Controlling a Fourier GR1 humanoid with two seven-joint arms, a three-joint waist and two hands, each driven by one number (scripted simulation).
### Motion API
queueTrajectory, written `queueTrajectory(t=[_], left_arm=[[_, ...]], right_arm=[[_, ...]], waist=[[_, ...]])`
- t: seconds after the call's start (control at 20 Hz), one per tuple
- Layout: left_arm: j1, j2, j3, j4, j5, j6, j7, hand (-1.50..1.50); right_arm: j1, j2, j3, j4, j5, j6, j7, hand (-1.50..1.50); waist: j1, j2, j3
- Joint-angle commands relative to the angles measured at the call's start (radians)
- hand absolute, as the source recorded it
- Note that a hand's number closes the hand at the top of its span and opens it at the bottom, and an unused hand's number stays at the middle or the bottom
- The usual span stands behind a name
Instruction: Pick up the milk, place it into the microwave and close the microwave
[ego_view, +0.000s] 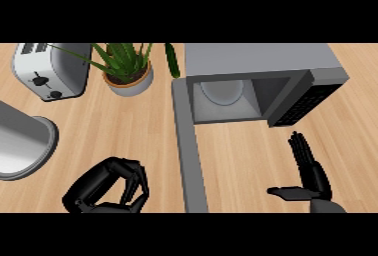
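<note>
This is a home kitchen, and the wooden counter (244, 160) shows it first — a pale, grained worktop filling the view. A grey microwave (258, 65) stands at the far side of it, its door (190, 165) swung wide open toward the near edge and a pale round turntable (223, 91) visible inside; a dark control panel (306, 102) runs down its right side. Just left of the microwave sits a potted plant (127, 67) with long green leaves, and further left a silver toaster (50, 70) with dark knobs. Well to the microwave's left, nearer the front — a grey rounded metal vessel (22, 145), only partly in view.
</note>
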Motion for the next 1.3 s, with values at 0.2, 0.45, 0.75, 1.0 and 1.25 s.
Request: queueTrajectory(t=[0.2,0.45,0.75,1.0,1.25], left_arm=[[-0.105,-0.003,-0.162,0.15,-0.118,0.158,-0.092,1.5],[-0.12,-0.003,-0.309,0.251,-0.103,0.285,-0.137,1.5],[-0.21,-0.003,-0.539,0.396,-0.035,0.427,-0.118,1.5],[-0.29,-0.003,-0.72,0.464,0.025,0.667,-0.105,1.5],[-0.391,-0.002,-0.843,0.504,0.134,0.834,-0.094,1.5]], right_arm=[[0.278,-0.083,0.02,-0.336,-0.103,0.212,0.002,-1.5],[0.424,-0.117,0.023,-0.567,-0.214,0.302,0.062,-1.5],[0.49,-0.105,0.096,-0.787,-0.316,0.365,0.144,-1.5],[0.597,-0.125,0.14,-0.991,-0.403,0.386,0.256,-1.5],[0.563,-0.142,0.181,-1.157,-0.494,0.366,0.398,-1.5]], waist=[[0.007,0.006,0.0],[0.004,0.008,0.0],[-0.011,0.015,0.001],[-0.016,0.016,0.001],[-0.038,0.024,-0.002]])
